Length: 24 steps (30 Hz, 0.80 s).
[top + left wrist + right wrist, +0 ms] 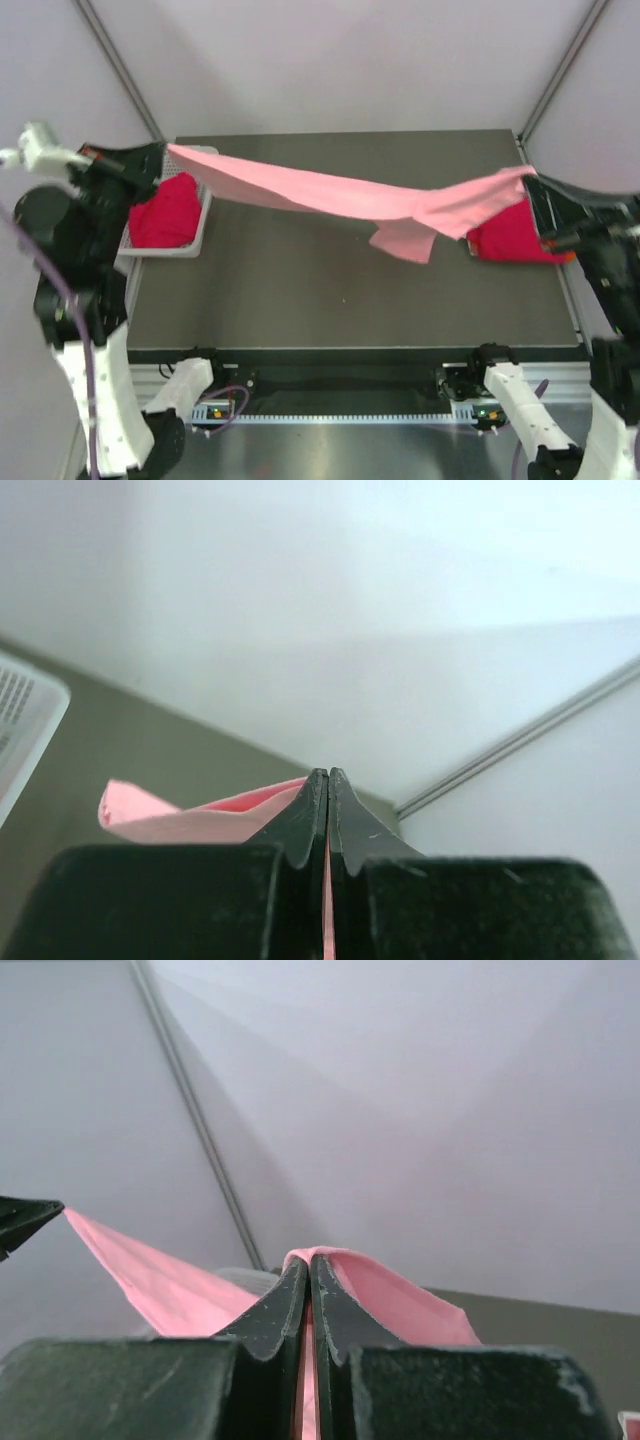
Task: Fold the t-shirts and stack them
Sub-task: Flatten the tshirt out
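Pink tee (340, 195) is stretched in mid-air from 9 to 3 o'clock, with the left gripper (328, 776) and right gripper (308, 1262) each pinching an end, fingers pressed together. Looks like no fold yet. A crimson tee (165, 212) sits in the basket (203, 228) at 9, and a second crimson tee (505, 243) lies at 3.

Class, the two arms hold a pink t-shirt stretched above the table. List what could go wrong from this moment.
1. The light salmon-pink cloth t-shirt hangs between the left tool and right tool, each pinching only a thin edge; tension might pull it free.
2. Its loose flap droops unevenly, so lowering may lay it creased.
3. The right end hangs above the crimson cloth t-shirt; lowering there could disturb it.
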Available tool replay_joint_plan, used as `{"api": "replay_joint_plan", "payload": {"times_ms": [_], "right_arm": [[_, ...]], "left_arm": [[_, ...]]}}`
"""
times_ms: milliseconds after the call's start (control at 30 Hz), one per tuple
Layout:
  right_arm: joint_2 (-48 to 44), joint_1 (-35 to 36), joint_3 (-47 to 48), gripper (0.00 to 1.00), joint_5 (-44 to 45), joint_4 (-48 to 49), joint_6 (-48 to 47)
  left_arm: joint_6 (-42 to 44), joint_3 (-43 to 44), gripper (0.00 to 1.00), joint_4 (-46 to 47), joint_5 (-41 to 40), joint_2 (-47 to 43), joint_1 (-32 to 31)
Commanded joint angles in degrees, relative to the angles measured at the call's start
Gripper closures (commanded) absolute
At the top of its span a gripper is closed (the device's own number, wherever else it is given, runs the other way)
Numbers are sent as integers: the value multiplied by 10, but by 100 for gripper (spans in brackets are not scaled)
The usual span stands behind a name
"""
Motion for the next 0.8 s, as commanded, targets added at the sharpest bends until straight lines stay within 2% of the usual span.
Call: {"api": "replay_joint_plan", "payload": {"times_ms": [0, 133, 233, 333, 467, 700, 767], "right_arm": [[-52, -9, 39, 100, -17, -54, 1], [-81, -8, 108, 100, -3, -105, -5], [-80, -8, 152, 100, 15, -125, -9], [-47, -8, 173, 100, 35, -130, -12], [26, -8, 159, 100, 52, -118, -13], [163, -8, 56, 100, 50, -31, 34], [218, -8, 55, 100, 42, 0, 43]], "left_arm": [[-23, -2, 100, -13, -5, -71, 1], [-23, 42, 100, -44, -24, -108, 1], [-28, 79, 100, -59, -27, -98, 1], [-39, 73, 100, -64, -35, -76, 1], [-43, 25, 100, -57, -48, -23, 1], [-78, -144, 100, 85, -17, 60, 1], [-83, -146, 100, 126, -4, 110, 1]]}}
